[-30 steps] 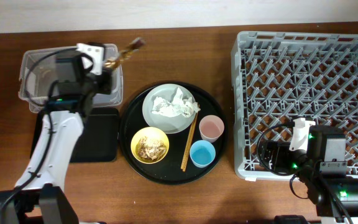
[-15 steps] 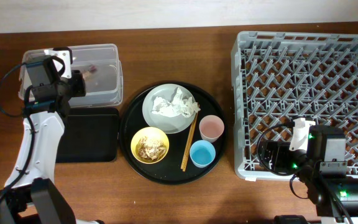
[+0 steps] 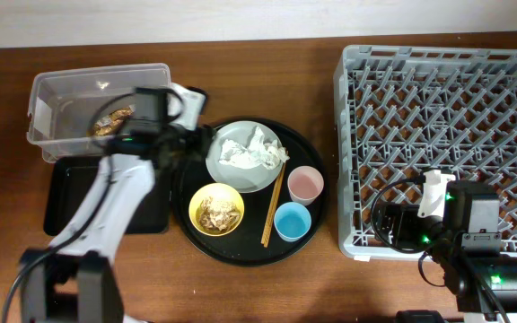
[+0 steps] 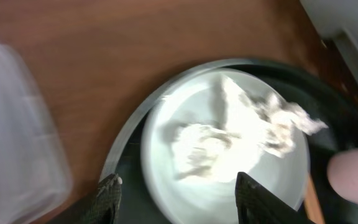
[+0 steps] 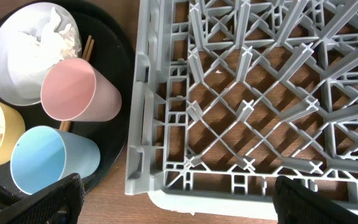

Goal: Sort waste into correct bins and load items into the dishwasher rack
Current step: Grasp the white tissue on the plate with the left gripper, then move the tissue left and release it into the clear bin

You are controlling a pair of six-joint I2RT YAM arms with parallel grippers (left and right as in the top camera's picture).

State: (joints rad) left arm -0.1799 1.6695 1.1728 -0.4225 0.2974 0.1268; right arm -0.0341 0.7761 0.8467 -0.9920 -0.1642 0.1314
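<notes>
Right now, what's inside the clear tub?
The foil wrapper lies in the clear tub. The left arm partly covers its right end; anything there is hidden.

Overhead: fixed, high, straight down, whole tabletop in frame, far edge at top. Dishwasher rack (image 3: 442, 148) along right edge, clear tub (image 3: 61, 117) at far left corner, round black tray (image 3: 249, 242) mid-table.
Left wrist: very close, blurred, pointing down at plate (image 4: 166, 174) with tissue (image 4: 197, 146).
Right wrist: close, pointing down over rack's near left corner, tray beside it.
Shared by all three: plate, tissue, pink cup (image 3: 305, 184).
</notes>
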